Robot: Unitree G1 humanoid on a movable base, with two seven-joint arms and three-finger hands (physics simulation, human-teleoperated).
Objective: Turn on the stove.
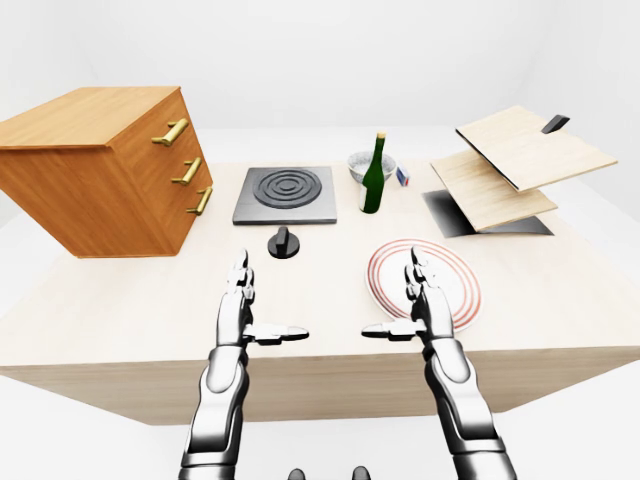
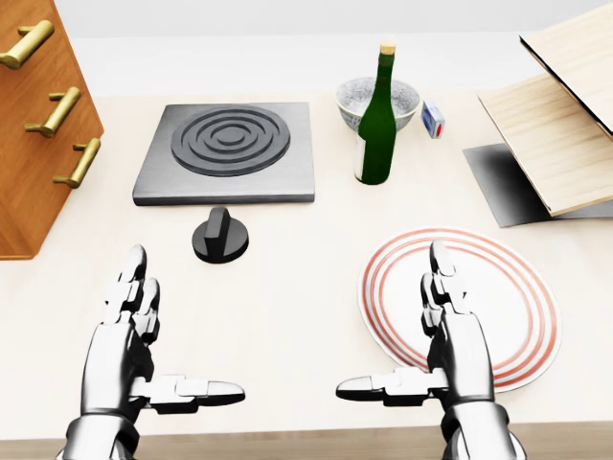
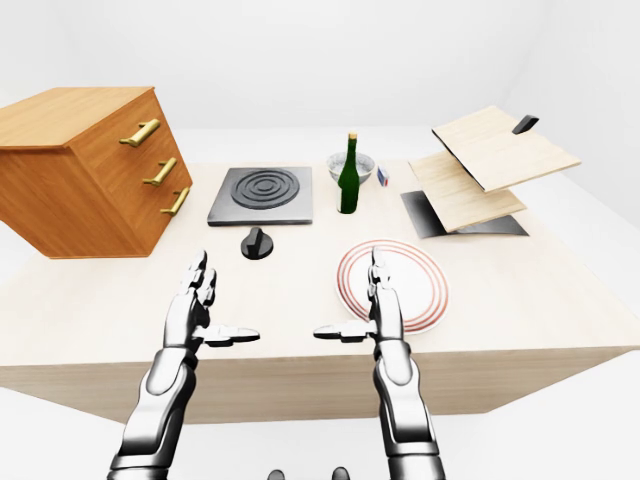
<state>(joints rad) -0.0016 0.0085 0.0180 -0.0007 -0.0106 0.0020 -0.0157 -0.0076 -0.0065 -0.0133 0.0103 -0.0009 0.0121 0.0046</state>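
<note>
Head view: each robot hand (image 2: 158,359) spread, empty.

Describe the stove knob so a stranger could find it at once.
Start at the dark square stove with ringed burner, beside the wooden drawer chest. Just below its lower edge in the head view sits the knob: small, round, black, with a raised bar across it.

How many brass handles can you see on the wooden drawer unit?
3, on the drawer unit at the head view's left: top handle, middle handle, bottom handle, stacked diagonally. Its other faces show none.
</note>
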